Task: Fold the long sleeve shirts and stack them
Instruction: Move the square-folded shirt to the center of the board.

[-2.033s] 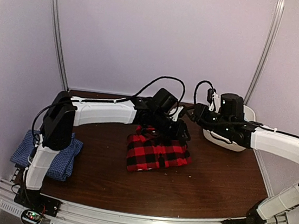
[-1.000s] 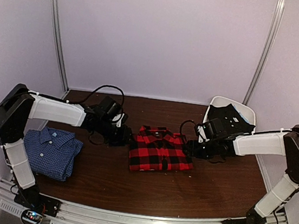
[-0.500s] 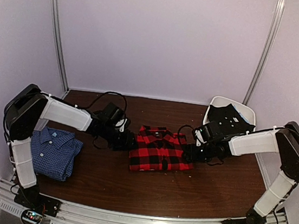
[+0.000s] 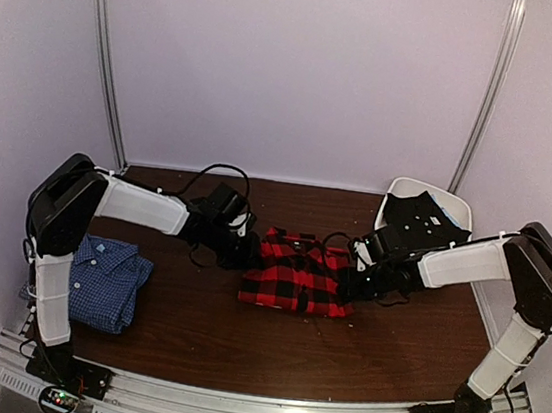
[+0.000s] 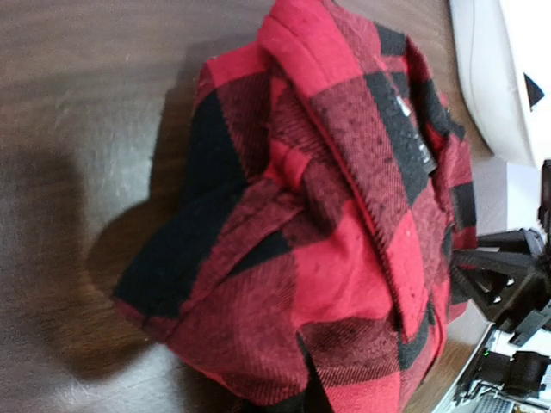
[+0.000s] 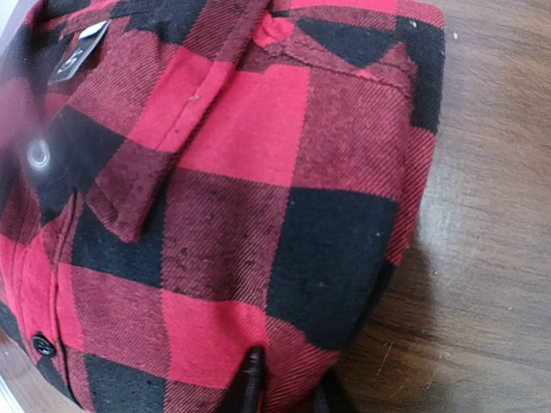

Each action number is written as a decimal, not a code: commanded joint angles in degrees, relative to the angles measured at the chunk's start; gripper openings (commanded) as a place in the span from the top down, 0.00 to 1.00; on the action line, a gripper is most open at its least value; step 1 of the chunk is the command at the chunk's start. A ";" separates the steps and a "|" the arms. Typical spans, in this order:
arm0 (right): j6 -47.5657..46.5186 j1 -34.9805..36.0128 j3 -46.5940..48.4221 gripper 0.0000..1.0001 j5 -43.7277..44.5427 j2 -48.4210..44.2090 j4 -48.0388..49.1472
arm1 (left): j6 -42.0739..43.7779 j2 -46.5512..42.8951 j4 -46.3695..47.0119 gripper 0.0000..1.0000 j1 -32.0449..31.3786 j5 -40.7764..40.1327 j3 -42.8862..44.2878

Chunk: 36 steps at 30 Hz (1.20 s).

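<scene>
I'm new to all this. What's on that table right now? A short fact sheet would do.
Red plaid shirt: folded, middle of table
Blue check shirt: folded, near left corner, not stacked
Left gripper: at plaid shirt's left edge, grip unclear
Right gripper: at its right edge, grip unclear
White bin: far right, dark cloth inside

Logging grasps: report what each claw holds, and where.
Right claw seems to pinch the plaid shirt at its right edge. Left claw sits at the left edge; its grip cannot be told.
</scene>
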 commanded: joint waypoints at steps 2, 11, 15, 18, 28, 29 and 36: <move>-0.44 0.73 1.45 0.90 -1.02 -3.93 -4.69 | 0.94 -2.92 -3.64 1.00 -0.55 0.08 4.34; 3.20 2.56 -10.21 0.94 -2.37 -15.75 -7.71 | -1.41 -9.23 -7.74 1.00 -3.95 -0.45 -3.90; 5.75 3.06 -16.75 0.85 -2.56 -20.19 -5.91 | -2.22 -7.75 -6.95 0.78 -5.80 -0.46 -5.88; 6.37 3.06 -18.08 0.70 -1.07 -22.23 -6.99 | -1.67 -7.96 -7.13 0.64 -5.83 -2.84 -6.14; 5.43 3.83 -9.14 0.56 6.40 -27.69 -13.58 | 4.71 -10.97 -10.99 0.68 -4.68 -7.51 -1.75; 5.35 4.30 -7.80 0.56 6.40 -26.94 -13.20 | 4.89 -10.81 -10.85 0.70 -4.69 -7.43 -1.63; 5.21 10.24 3.43 0.57 6.90 -15.36 -8.72 | 5.88 -9.23 -8.33 0.76 -4.65 -5.67 -1.22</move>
